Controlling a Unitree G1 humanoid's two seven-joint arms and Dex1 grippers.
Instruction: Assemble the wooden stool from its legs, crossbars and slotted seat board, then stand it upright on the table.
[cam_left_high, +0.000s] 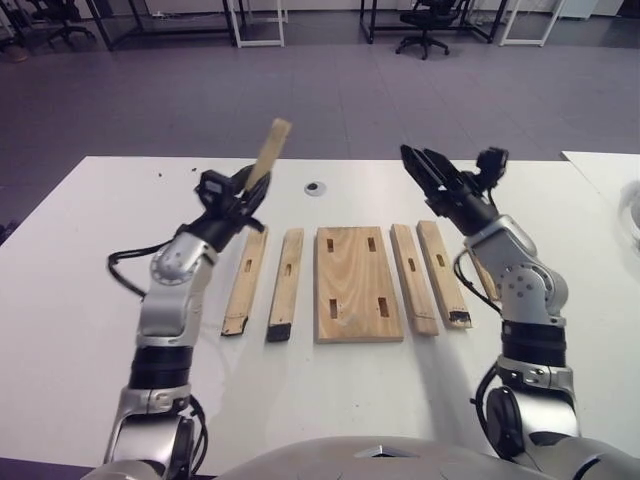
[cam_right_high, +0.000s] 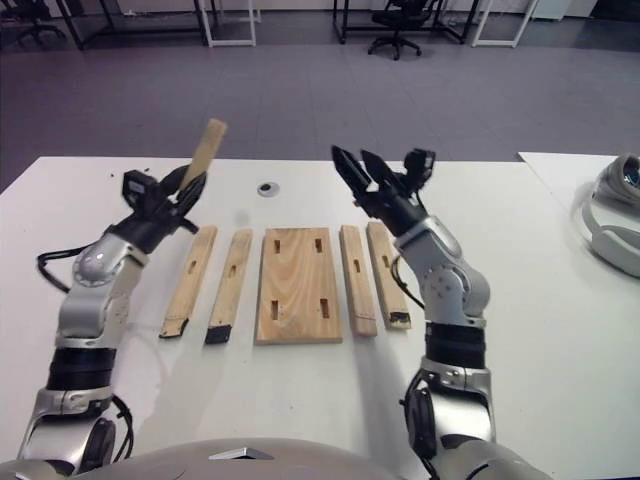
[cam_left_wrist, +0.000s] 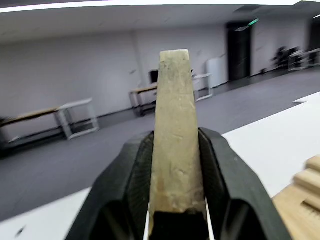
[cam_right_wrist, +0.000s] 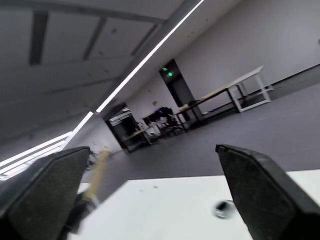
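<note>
Left end effector (cam_left_high: 247, 192) pinching a plain wooden bar (cam_left_high: 271, 148) tilted up above the white surface (cam_left_high: 90, 280); right end effector (cam_left_high: 417, 158) raised, fingers spread, holding nothing; slotted seat board (cam_left_high: 356, 283) lying flat between left slotted strips (cam_left_high: 246, 280) and right slotted strips (cam_left_high: 413, 278).

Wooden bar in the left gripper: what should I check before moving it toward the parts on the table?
1. Grip: pale wooden bar clamped in left gripper, raised over the white table: ok.
2. Other arm: right gripper open, empty: ok.
3. Target: slotted wooden seat board flat, four slots uncovered: ok.
4. Legs: four slotted wooden strips flat, two each side of the board: ok.
5. Bar's gripped end: hidden, cannot tell.
</note>
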